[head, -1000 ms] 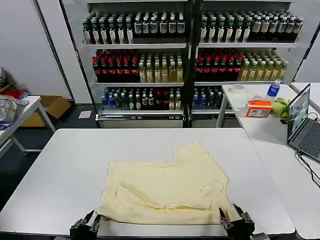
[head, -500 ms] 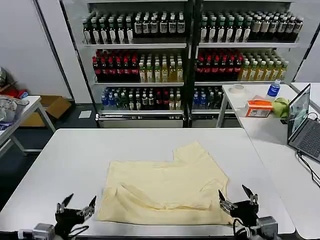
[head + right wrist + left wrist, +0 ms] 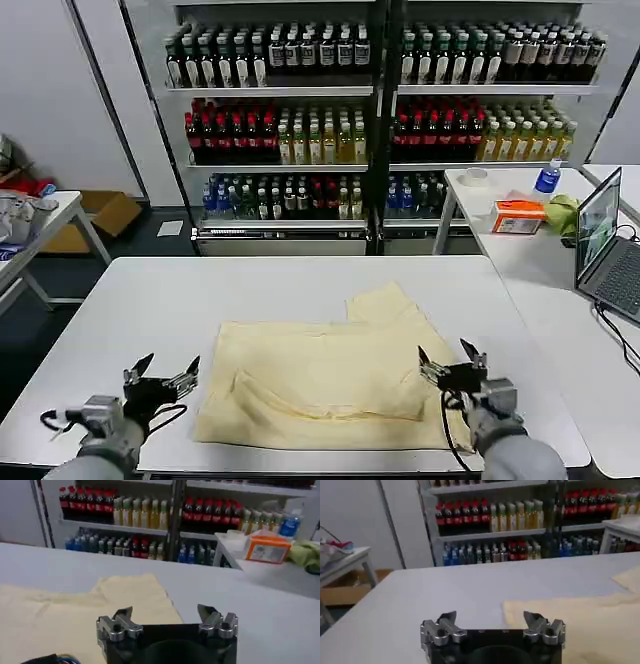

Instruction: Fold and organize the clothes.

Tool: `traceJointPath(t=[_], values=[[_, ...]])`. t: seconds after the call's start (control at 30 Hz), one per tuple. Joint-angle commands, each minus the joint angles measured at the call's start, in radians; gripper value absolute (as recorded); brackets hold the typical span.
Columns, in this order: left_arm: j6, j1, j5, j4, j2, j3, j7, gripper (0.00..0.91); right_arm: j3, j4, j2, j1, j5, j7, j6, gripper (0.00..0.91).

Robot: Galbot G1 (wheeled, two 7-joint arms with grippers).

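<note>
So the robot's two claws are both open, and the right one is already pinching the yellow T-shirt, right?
Not quite. Both are open, but the right gripper is not pinching anything: in the head view its fingers are spread above the T-shirt, and the right wrist view shows nothing between them. The left gripper hovers open over the table beside the shirt's edge.

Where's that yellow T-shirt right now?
In the head view, the T-shirt lies partly folded on the white table, between the open left gripper and open right gripper.
</note>
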State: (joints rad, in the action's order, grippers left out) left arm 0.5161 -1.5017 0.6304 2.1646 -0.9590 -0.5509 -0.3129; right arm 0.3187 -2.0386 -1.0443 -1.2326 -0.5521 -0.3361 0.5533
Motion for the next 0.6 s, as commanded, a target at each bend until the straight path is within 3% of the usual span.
traceJointPath(t=[0.03,0.33,0.6], values=[[0.060,0.352,0.074,-0.235,0.022,0.232,-0.070,0.907,-0.142,0.246,-0.019,0.329,-0.085,-0.041,0.026,0.907],[0.061,0.508,0.087,-0.362,-0.003,0.344,-0.105,0.907,-0.234,0.435,-0.076,0.512,-0.104,-0.059,0.027,0.907],[0.061,0.594,0.135,-0.490,-0.027,0.393,-0.100,0.907,-0.248,0.544,-0.123,0.555,-0.092,-0.053,0.026,0.907]])
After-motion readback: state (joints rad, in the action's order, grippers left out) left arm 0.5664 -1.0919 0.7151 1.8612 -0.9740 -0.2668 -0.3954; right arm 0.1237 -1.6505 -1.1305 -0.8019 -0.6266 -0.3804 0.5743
